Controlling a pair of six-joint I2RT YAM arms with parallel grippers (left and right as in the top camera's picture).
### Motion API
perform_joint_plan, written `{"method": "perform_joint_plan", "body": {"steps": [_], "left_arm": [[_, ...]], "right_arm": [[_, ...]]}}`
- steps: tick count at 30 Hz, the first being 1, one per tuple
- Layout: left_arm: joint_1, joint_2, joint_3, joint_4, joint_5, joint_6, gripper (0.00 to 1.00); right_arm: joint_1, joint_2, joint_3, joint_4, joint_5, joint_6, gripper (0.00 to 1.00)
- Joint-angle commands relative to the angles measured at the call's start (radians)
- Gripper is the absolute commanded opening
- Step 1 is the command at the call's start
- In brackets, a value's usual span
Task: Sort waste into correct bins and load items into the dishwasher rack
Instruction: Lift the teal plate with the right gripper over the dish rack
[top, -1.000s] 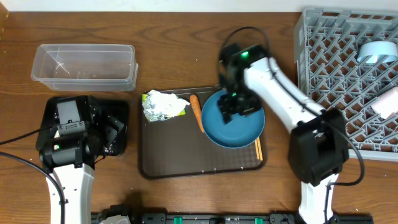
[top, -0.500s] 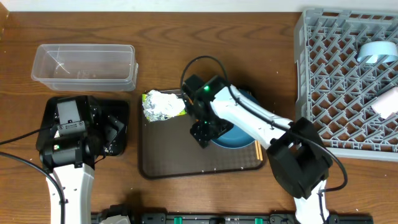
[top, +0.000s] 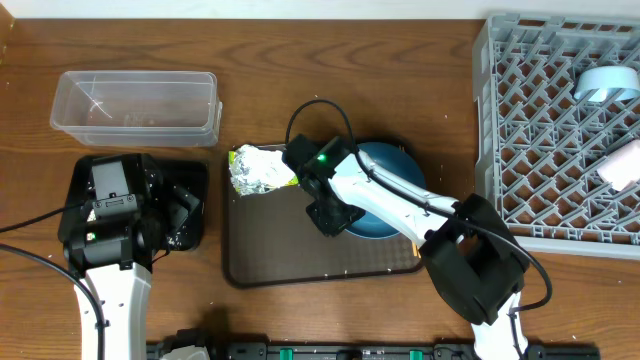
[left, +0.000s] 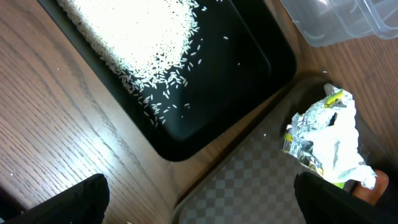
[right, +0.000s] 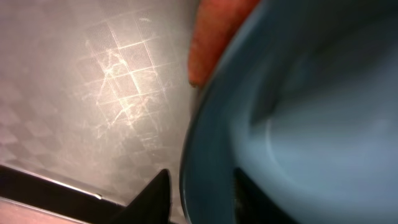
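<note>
At the near left of the brown serving tray (top: 290, 258), the left gripper (left: 205, 208) is held with its fingers spread wide and nothing between them, above the black tray (left: 249, 68), where the rice grains (left: 137, 31) are heaped. At the near right corner of the serving tray only the ends of the chopsticks (top: 414, 243) are seen; the rest is covered by the dark-blue bowl (top: 392, 162), which stands on its right half. The right gripper (top: 330, 216) is placed at the left rim of this bowl. In the wrist view one finger is outside the rim and a dark shape inside is probably the other, but whether the rim is already squeezed cannot be told. The step in hand is judged to be the taking of the bowl for the dishwasher rack (top: 540, 110), well to the right of the serving tray. A firm pinch on the rim is called for next, then a lift clear of the carrot (right: 217, 37), which lies close against the bowl and is hidden by the arm from above. On the far left part of the serving tray the wrapper (top: 262, 168) lies unsorted, and beyond that corner the clear tub (top: 137, 105) is found. In the rack a pale-blue piece (top: 605, 82) and a whiter piece (top: 625, 165) are lying, but which is the cup is hard to make out.
</note>
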Motion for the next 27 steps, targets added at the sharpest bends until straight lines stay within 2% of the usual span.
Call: {"method": "perform_joint_plan", "body": {"steps": [1,6,10,16,21,27], "left_arm": [[0.004,0.001,0.020,-0.003,-0.008,-0.005,0.98],[0.004,0.001,0.020,-0.003,-0.008,-0.005,0.98],[0.004,0.001,0.020,-0.003,-0.008,-0.005,0.98],[0.004,0.001,0.020,-0.003,-0.008,-0.006,0.98],[0.004,0.001,0.020,-0.003,-0.008,-0.006,0.98],[0.004,0.001,0.020,-0.003,-0.008,-0.005,0.98]], "right_arm": [[0.011,-0.022,-0.004,0.004,0.016,0.031,0.24],[0.011,-0.022,0.022,-0.022,0.010,0.031,0.11],[0.007,-0.022,0.118,-0.103,0.003,0.026,0.02],[-0.024,-0.023,0.327,-0.229,0.000,0.013,0.01],[-0.095,-0.033,0.487,-0.296,-0.079,-0.050,0.01],[-0.282,-0.130,0.558,-0.299,-0.245,-0.157,0.01]]}}
